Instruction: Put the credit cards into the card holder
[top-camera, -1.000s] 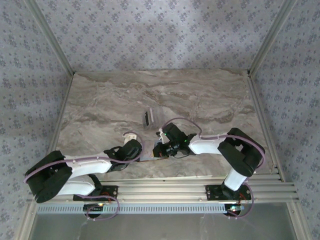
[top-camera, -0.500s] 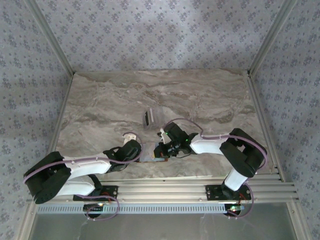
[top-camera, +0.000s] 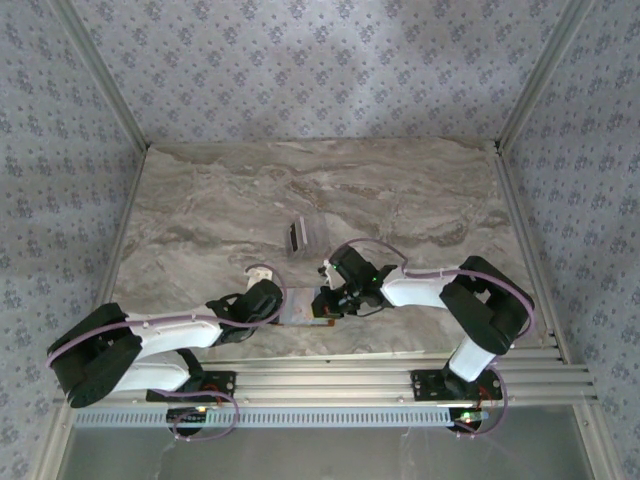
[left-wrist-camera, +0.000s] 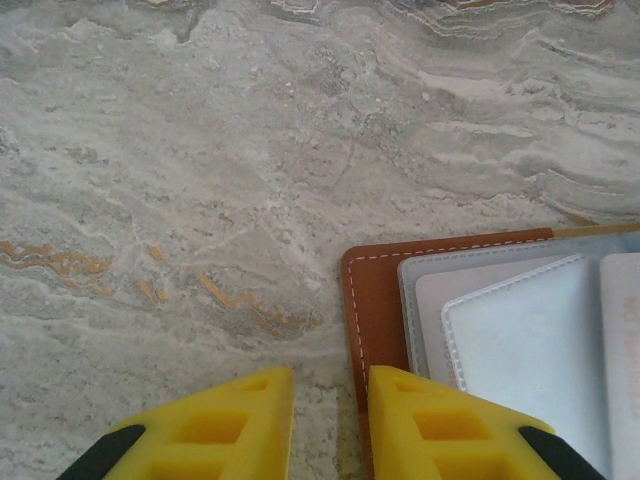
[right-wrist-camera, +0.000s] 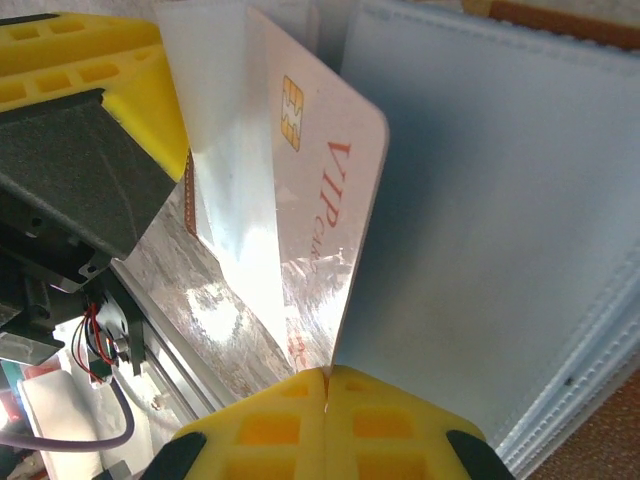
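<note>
Where right jaws meet, card (right-wrist-camera: 300, 190) stands pinched.

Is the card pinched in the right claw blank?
No, the card in the right gripper bears a gold chip and red VIP lettering.

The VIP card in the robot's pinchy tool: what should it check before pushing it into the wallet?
1. Right tool gripping the VIP card: ok, shut on one edge.
2. Card holder lying open: ok, blue-grey inside faces up.
3. Card lined up with a pocket: cannot tell; it stands tilted beside the pockets.
4. Left tool steadying the card holder: cannot tell; one finger overlaps its brown edge, jaws slightly apart.
5. Other cards out of the way: ok, farther back on the table.
</note>
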